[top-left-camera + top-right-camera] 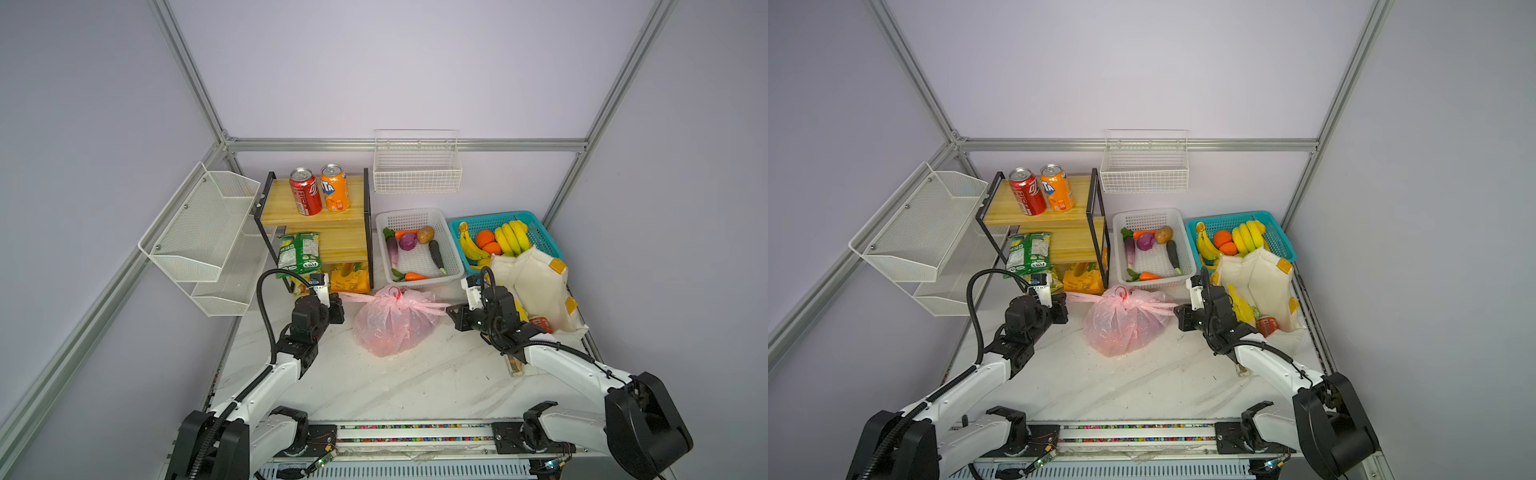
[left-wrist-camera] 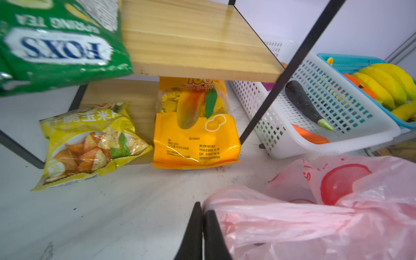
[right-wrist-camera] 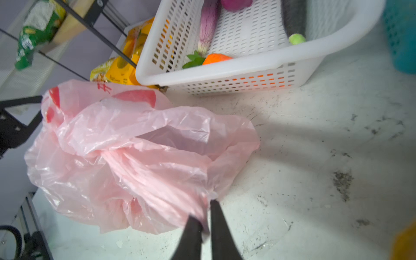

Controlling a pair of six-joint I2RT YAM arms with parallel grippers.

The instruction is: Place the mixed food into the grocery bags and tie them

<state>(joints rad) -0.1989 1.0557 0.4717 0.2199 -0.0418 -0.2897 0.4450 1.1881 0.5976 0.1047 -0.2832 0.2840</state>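
Pink bag [image 1: 392, 328]: mid-table, just near of the white basket [image 1: 451, 249]; pulled taut left and right
Your left gripper [image 2: 203, 208]: narrow; pinching the left handle [image 1: 353, 296]
Your right gripper [image 3: 204, 209]: narrow; pinching the right handle [image 1: 432, 308]

Both arms share one build. The left arm [image 1: 270, 382] and the right arm [image 1: 569, 361] have smooth white shells on their long links and bulky matte black housings at the joints. The largest is the rounded elbow housing on each arm. A black ribbed cable [image 1: 262, 316] arcs over the left wrist, and a thinner black cable [image 1: 540, 343] runs along the right forearm. Each wrist carries a small white camera block [image 1: 473, 293]. The left tool [image 2: 203, 208] and the right tool [image 3: 204, 210] end in slim matte black fingers [image 3: 221, 231] that taper toward their tips. A small green circuit board [image 1: 326, 459] with thin red wires sits at the counter's near edge.
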